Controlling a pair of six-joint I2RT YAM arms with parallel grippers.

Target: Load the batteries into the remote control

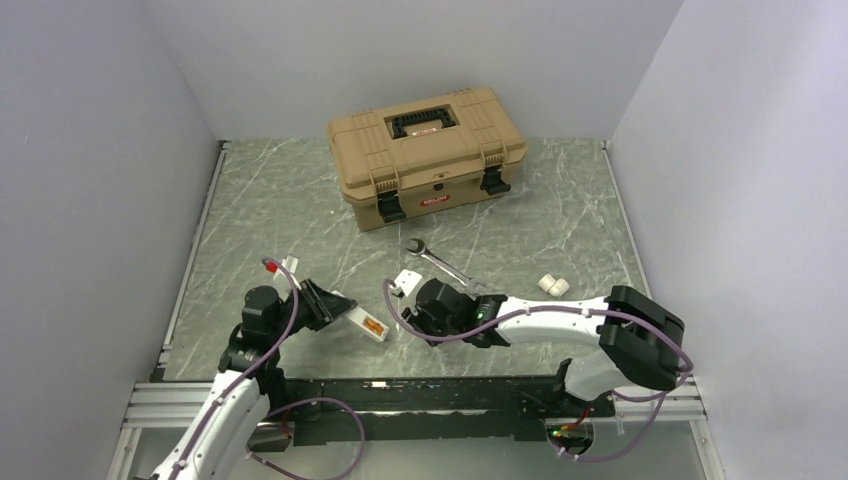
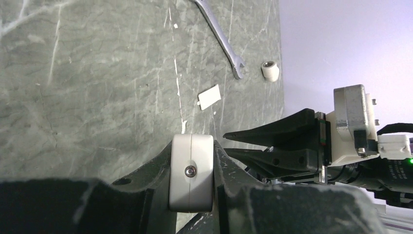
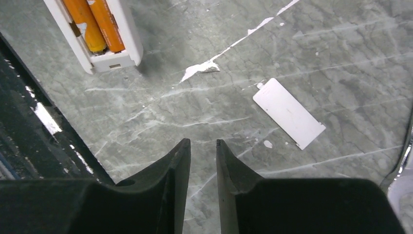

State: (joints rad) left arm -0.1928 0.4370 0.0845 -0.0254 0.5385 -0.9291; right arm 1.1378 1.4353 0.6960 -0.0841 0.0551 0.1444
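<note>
**Remote control** (image 3: 117, 61): upper left of the right wrist view, recess facing up. In the left wrist view it sits bottom centre, seen end-on. The left gripper (image 2: 191, 146) has its jaws clamped on the white body.

**Batteries** (image 3: 95, 24): two orange cells lie side by side in the recess. Judged from the end that shows, loading looks done.

**Cover plate** (image 3: 288, 113): thin and white, flat on the table (image 1: 280, 200), centre right of the right wrist view and apart from the remote. Refitting it is probably what remains.

**Right gripper** (image 3: 203, 144): bottom centre. The jaws stand near together with a slim gap, pinching nothing, over bare table between remote and plate.

**Surroundings, overhead view:**
- Steel wrench (image 1: 445, 265), centre, just beyond the right gripper.
- Tan toolbox (image 1: 425, 155), latched, upper centre.
- Two small white cylinders (image 1: 553, 286), right of centre; purpose cannot be told.

**Obstructions:** nothing lies on the plate. The plate lies flat against the table, which may make it hard to pick up.
</note>
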